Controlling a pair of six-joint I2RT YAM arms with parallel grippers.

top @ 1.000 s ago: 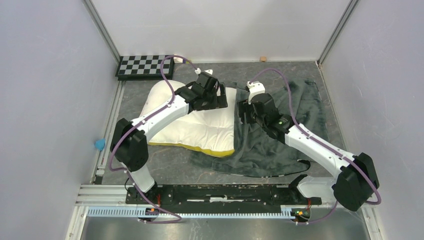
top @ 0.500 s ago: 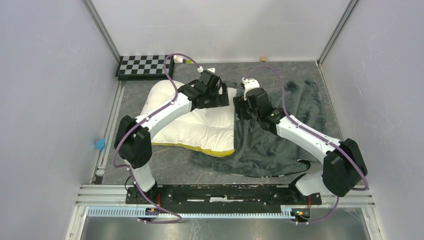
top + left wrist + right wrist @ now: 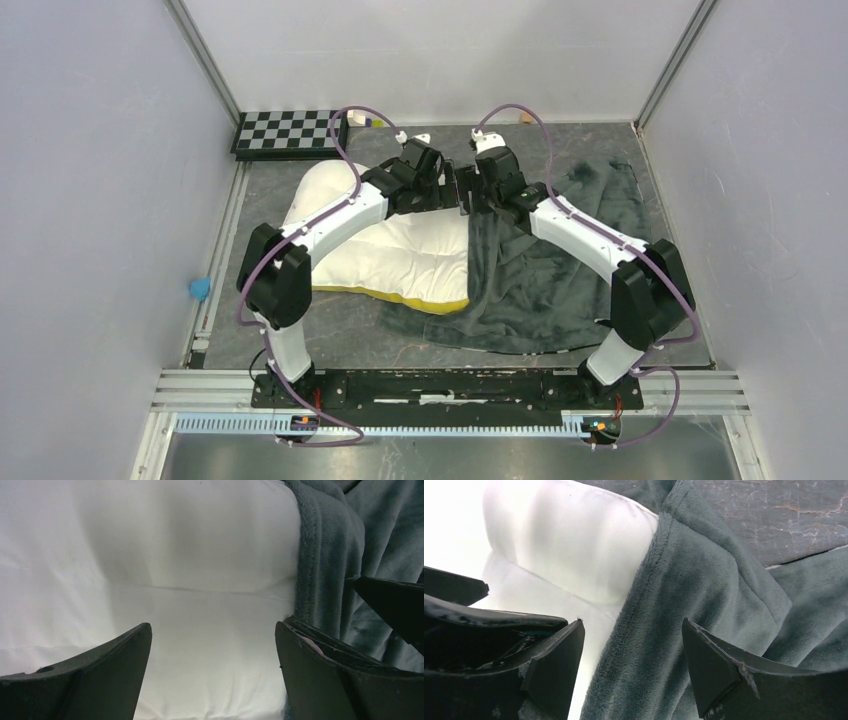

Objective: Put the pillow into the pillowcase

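Note:
The cream-white pillow (image 3: pixel 395 255) lies left of centre with a yellow band along its near edge. The dark grey-green plush pillowcase (image 3: pixel 540 290) lies spread to its right, its left hem lying over the pillow's right edge. My left gripper (image 3: pixel 452 186) is open above the pillow's far right corner; the left wrist view shows the pillow (image 3: pixel 165 580) between its fingers and the pillowcase hem (image 3: pixel 320 570) beside the right one. My right gripper (image 3: pixel 472 192) is open over that hem (image 3: pixel 649 645), right next to the left gripper. No zebra stripes show.
A black-and-white checkerboard (image 3: pixel 290 132) lies at the back left. A small tan block (image 3: pixel 525 118) sits by the back wall. A blue object (image 3: pixel 200 289) sits by the left rail. Walls close in the grey table (image 3: pixel 330 320) on three sides.
My right arm has swung left and away from me, bringing its gripper farther back along the hem to beside the left gripper. The left gripper has shifted slightly right.

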